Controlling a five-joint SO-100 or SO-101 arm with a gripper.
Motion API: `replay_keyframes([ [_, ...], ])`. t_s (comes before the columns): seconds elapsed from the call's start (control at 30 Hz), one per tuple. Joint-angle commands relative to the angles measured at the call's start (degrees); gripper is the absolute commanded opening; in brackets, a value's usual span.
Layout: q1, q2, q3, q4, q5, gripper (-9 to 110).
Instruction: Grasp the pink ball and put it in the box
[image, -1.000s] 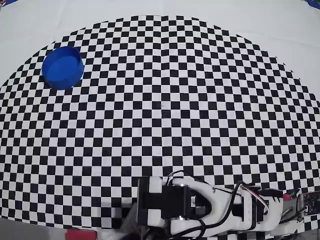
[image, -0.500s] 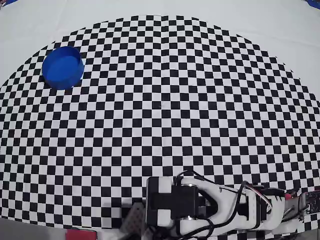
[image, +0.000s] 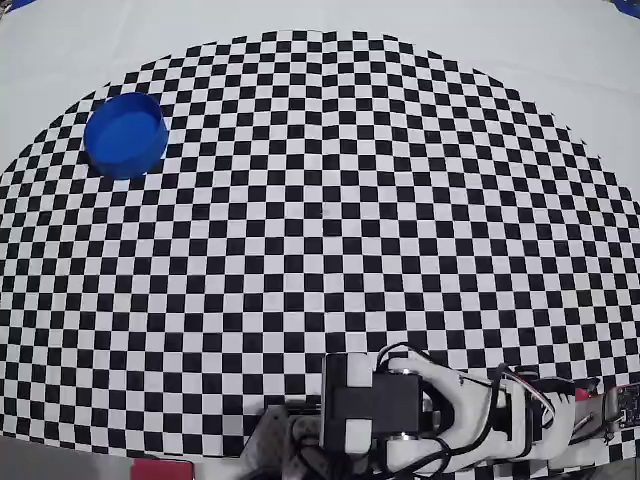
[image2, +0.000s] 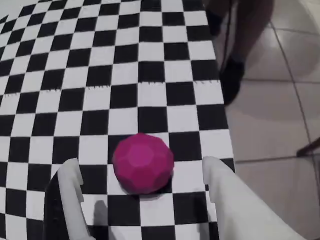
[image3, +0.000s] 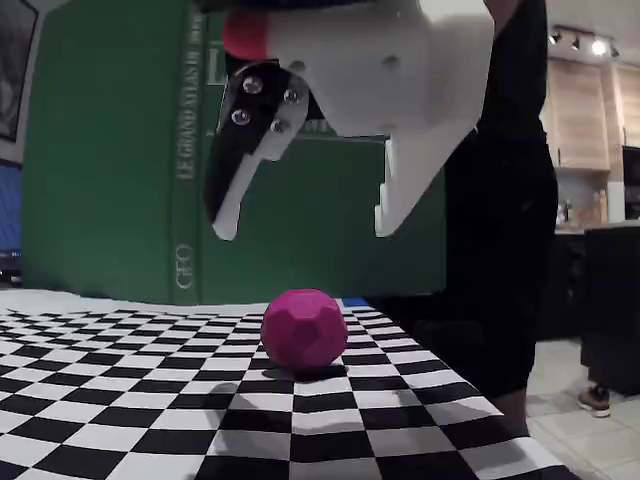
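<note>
The pink ball (image2: 143, 162) is a faceted magenta sphere lying on the checkered cloth near its edge. In the wrist view my gripper (image2: 140, 163) is open, with one white finger on each side of the ball and a gap to both. In the fixed view the gripper (image3: 305, 232) hangs open above the ball (image3: 304, 329), its fingertips clear of the ball's top. The box (image: 126, 133), a round blue container, stands far off at the upper left of the overhead view. There the ball is out of frame, past the right edge.
The cloth's edge (image2: 225, 150) runs close to the right of the ball, with tiled floor beyond. A tall green book (image3: 120, 160) stands behind the mat, and a dark-clothed person (image3: 500, 200) beside it. A flat pink-red object (image: 160, 468) lies at the bottom edge of the overhead view.
</note>
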Motion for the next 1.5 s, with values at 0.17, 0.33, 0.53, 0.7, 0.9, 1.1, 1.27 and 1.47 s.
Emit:
replay_keyframes([
  [0.17,0.26,-1.93,-4.04,-0.70,-0.26,28],
  [0.33,0.26,-3.69,-5.45,-1.14,-0.26,28],
  [0.53,0.35,-6.77,-7.82,-1.93,-0.26,28],
  [0.7,0.26,-8.26,-8.88,-2.20,-0.26,28],
  [0.9,0.00,-10.46,-10.81,-2.46,-0.26,28],
  [1.1,0.00,-12.83,-12.48,-2.99,-0.26,28],
  [1.27,-0.18,-14.24,-13.54,-3.25,-0.26,28],
  [1.47,-0.18,-15.56,-14.33,-3.34,-0.26,28],
])
